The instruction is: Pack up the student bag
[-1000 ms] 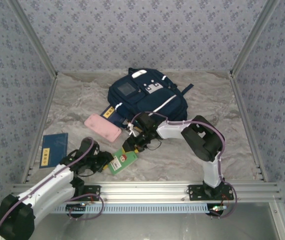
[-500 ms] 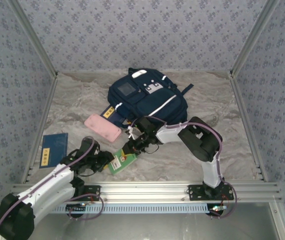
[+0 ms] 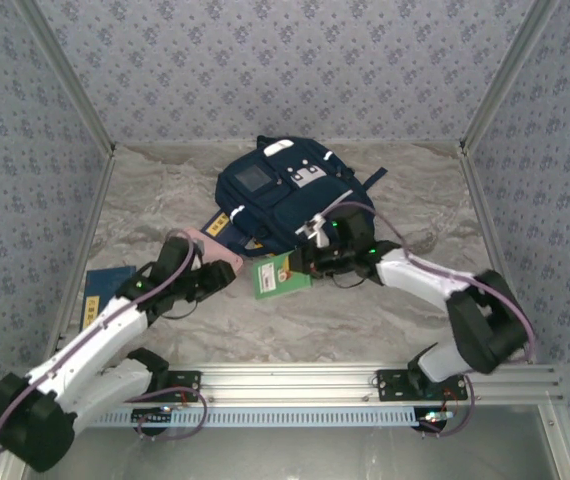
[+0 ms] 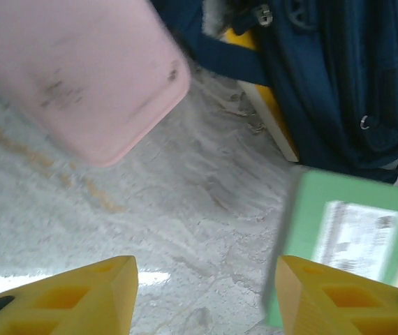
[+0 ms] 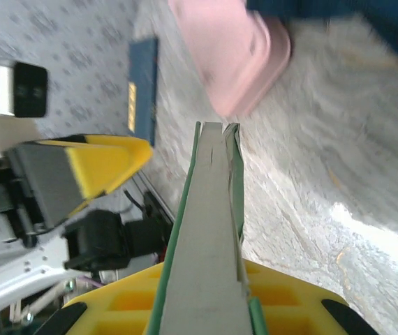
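Right gripper (image 3: 307,268) pinching one edge of a green booklet (image 3: 281,276); in the right wrist view the booklet stands edge-on between the yellow fingers (image 5: 283,286); the booklet sits just in front of the student bag (image 3: 285,195). Left gripper (image 4: 206,279) spread, nothing between its fingers, low over the marbled table (image 3: 365,310) beside a pink case (image 4: 80,70); the student bag lies flat at the far middle of the table, front patch up; a yellow-edged flat item (image 4: 272,115), possibly a book, protrudes from beneath it; a blue book (image 3: 97,295) lies near the left edge.
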`<action>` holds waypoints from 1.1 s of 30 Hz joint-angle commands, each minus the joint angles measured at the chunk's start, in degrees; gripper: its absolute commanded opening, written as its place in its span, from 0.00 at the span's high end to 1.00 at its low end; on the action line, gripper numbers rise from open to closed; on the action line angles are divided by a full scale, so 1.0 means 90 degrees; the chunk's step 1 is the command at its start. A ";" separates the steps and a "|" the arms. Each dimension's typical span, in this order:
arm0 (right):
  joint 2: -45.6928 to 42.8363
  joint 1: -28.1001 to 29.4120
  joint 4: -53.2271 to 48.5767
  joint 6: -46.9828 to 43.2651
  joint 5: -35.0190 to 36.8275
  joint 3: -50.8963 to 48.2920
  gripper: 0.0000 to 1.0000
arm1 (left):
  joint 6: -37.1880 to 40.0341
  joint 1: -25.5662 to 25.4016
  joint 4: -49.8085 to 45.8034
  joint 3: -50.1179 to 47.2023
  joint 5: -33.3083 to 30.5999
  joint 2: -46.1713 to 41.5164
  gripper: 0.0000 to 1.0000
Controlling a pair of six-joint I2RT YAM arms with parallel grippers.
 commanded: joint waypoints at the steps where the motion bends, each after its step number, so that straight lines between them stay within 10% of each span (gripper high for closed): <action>1: -0.1102 -0.0592 -0.0335 0.0159 0.0402 -0.0077 1.00 | 0.0899 -0.0034 -0.0101 0.0910 0.0176 0.0675 0.42; 13: -0.4063 -0.2444 -0.2711 -0.0021 0.3598 0.0141 1.00 | 0.3424 -0.0626 -0.1410 0.6247 0.0644 0.5179 0.27; 22: -0.4714 -0.3206 -0.3276 -0.0489 0.3824 0.0058 1.00 | 0.3631 -0.0622 -0.2462 0.9959 0.1859 0.8324 0.32; 33: -0.4747 -0.3879 -0.3244 -0.0583 0.3158 -0.0229 1.00 | 0.3150 -0.0865 -0.2092 1.0648 0.2677 0.9362 0.39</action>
